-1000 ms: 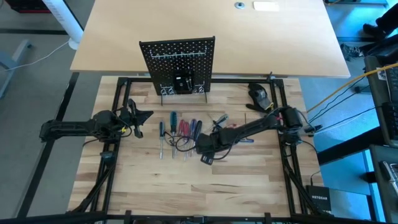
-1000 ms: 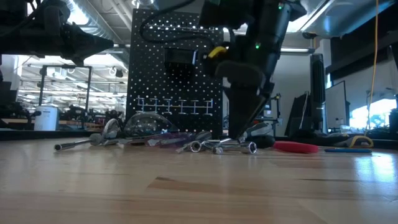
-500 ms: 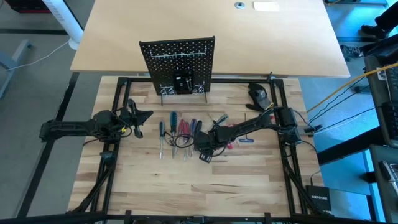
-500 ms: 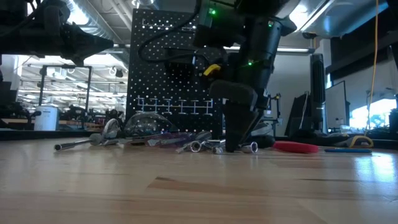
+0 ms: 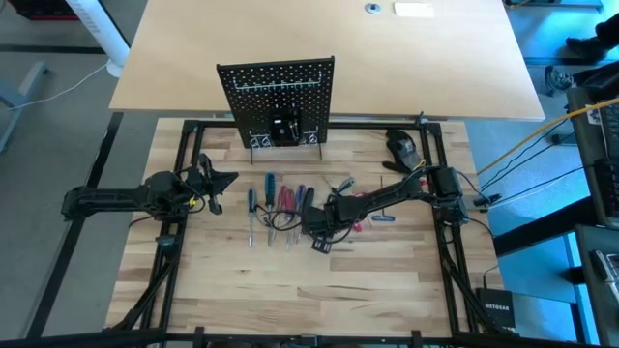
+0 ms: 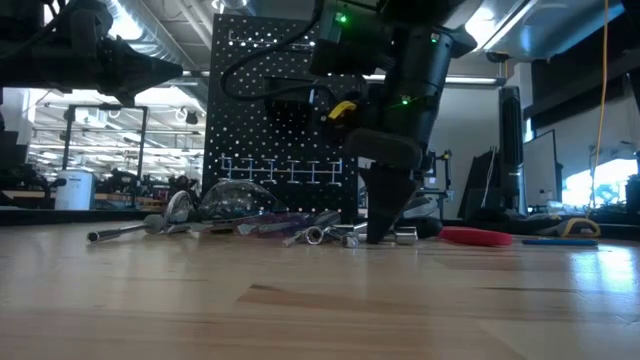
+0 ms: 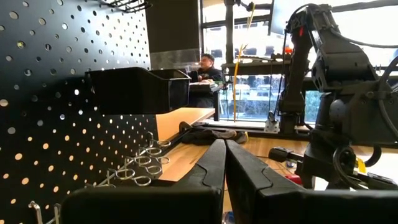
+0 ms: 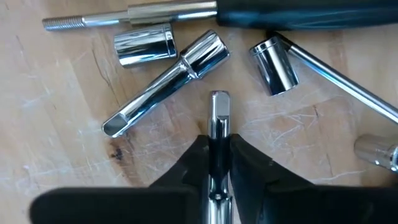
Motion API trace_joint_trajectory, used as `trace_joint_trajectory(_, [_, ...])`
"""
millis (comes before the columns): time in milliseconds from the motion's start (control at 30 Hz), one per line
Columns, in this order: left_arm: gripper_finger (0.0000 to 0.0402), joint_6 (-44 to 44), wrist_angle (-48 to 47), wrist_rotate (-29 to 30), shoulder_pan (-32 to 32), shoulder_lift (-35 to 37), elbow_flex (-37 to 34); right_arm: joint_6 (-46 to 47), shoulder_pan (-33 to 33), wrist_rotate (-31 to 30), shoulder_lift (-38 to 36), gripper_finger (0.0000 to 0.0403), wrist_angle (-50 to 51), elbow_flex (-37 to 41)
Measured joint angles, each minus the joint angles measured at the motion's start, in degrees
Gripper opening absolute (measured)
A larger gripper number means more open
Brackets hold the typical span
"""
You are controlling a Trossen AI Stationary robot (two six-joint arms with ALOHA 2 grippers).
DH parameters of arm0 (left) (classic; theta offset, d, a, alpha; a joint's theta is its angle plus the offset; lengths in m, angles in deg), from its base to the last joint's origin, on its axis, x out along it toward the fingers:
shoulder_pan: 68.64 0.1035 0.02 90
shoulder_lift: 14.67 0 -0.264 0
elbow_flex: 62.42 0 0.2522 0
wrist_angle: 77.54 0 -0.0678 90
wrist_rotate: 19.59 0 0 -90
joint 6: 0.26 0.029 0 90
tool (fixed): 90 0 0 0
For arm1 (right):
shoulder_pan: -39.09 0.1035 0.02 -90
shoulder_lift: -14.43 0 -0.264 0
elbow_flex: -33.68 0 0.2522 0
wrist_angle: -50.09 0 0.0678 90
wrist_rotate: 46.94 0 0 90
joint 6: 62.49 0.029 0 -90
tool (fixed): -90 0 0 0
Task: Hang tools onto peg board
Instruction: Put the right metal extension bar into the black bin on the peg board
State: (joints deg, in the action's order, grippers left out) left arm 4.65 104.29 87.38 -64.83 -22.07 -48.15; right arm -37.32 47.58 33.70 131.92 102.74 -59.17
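The black peg board (image 5: 277, 100) stands upright at the table's far side, with a small black bin (image 7: 137, 88) and wire hooks (image 7: 142, 169) on it. Several tools (image 5: 279, 205) with blue, red and black handles lie on the table in front of it. My right gripper (image 5: 315, 235) points down among chrome pieces at the heap's near right and is shut on a short chrome bar (image 8: 219, 118). My left gripper (image 5: 219, 183) hangs shut and empty left of the tools, above the table. My right gripper pinches the short chrome bar between its two fingers (image 8: 194, 163), which lie along its two long sides. The bar's far end (image 8: 219, 99) sticks out past the fingertips. The fingers come from above, tips down at table level (image 6: 380, 234). I cannot tell whether the bar is off the wood.
Loose chrome sockets (image 8: 144, 45) and a longer chrome socket tool (image 8: 168, 84) lie close around the held bar. A black handle (image 8: 298, 14) lies just beyond. A dark rounded lump (image 5: 401, 146) sits at the far right. Black frame rails (image 5: 184, 155) border the work area.
My right gripper has come down onto the chrome pieces and a little toward the table's left edge, then stayed there. The tools around it lie as before.
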Motion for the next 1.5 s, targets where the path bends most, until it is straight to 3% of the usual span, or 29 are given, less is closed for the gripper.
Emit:
trace_joint_trajectory(567, [0.0001, 0.00, 0.00, -0.02, 0.00, 0.00, 0.00, -4.48, 0.13, -1.61, -0.19, 0.0050, 1.78, 0.02])
trace_joint_trajectory(833, [0.0001, 0.00, 0.00, 0.00, 0.00, 0.02, 0.00, -4.61, 0.09, -1.80, -3.89, 0.0050, 3.77, 0.26])
trace_joint_trajectory(1267, [0.0001, 0.00, 0.00, -0.01, 0.00, 0.00, 0.00, -6.27, 0.09, -7.84, -13.97, 0.0051, 3.14, 0.13])
trace_joint_trajectory(1500, [0.0001, 0.00, 0.00, 0.00, -0.02, 0.02, 0.00, -9.83, -0.79, -14.65, -19.25, 0.0051, 0.14, -0.22])
